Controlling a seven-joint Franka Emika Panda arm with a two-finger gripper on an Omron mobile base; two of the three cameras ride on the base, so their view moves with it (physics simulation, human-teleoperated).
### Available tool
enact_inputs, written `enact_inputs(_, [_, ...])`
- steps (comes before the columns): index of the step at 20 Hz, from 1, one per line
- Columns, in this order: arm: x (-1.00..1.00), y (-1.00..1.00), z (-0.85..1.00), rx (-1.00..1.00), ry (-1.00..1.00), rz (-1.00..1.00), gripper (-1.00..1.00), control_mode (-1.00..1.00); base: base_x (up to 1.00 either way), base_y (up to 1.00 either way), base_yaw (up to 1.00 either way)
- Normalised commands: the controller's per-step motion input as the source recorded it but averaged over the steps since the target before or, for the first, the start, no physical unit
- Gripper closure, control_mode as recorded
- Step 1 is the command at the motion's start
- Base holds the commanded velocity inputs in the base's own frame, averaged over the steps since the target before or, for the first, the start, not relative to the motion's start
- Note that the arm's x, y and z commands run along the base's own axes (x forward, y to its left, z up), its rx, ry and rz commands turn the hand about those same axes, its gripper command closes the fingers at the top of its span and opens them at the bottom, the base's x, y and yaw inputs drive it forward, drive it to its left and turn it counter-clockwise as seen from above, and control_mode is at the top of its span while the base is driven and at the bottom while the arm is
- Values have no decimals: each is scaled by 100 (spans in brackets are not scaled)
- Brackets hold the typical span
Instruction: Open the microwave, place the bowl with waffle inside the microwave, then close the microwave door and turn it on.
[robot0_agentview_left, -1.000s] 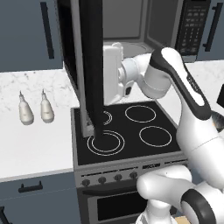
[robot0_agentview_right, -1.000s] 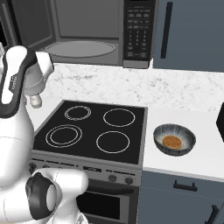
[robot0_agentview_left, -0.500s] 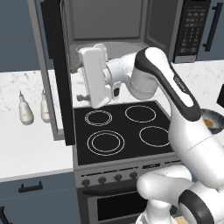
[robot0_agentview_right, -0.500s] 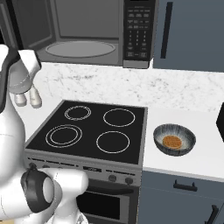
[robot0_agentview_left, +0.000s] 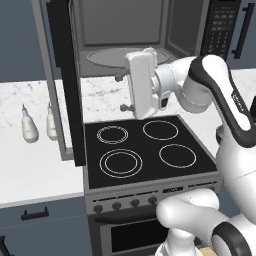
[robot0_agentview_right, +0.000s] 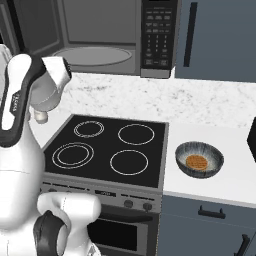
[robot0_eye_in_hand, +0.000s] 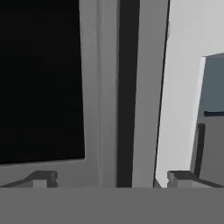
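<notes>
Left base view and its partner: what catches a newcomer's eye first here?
The wide grey-framed microwave door stands swung open at left, baring the grey microwave interior. The open gripper hovers beside it, above the black stovetop. Right of the stove, a ribbed grey-blue bowl holds a golden waffle.

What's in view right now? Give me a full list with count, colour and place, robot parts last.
microwave: one, dark grey, above the stove, cavity open with round turntable showing
microwave door: one, grey frame with black window, swung wide open to the left
keypad strip: one, black, right side of the microwave front
stove: one, black top with four ring burners, knobs along the front
bowl: one, dark grey-blue, on the counter right of the stove
waffle: one, golden-brown, inside the bowl
shakers: two, whitish, on the left counter
counter: white marble, both sides of the stove
cabinets: blue-grey, above and below the counter
arm: one, white, reaching left over the stove
pincer: one, open, empty, facing the open door
</notes>
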Motion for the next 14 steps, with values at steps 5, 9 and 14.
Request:
enact_inputs(5, [-6,-100,-17,-2,-1,-26,-100,-100,0,0,0])
enact_inputs(9, [-16,-100,-57,-7,0,-36,-100,-100,0,0,0])
enact_inputs(14, [-16,-100,-76,-8,-1,-36,-100,-100,0,0,0])
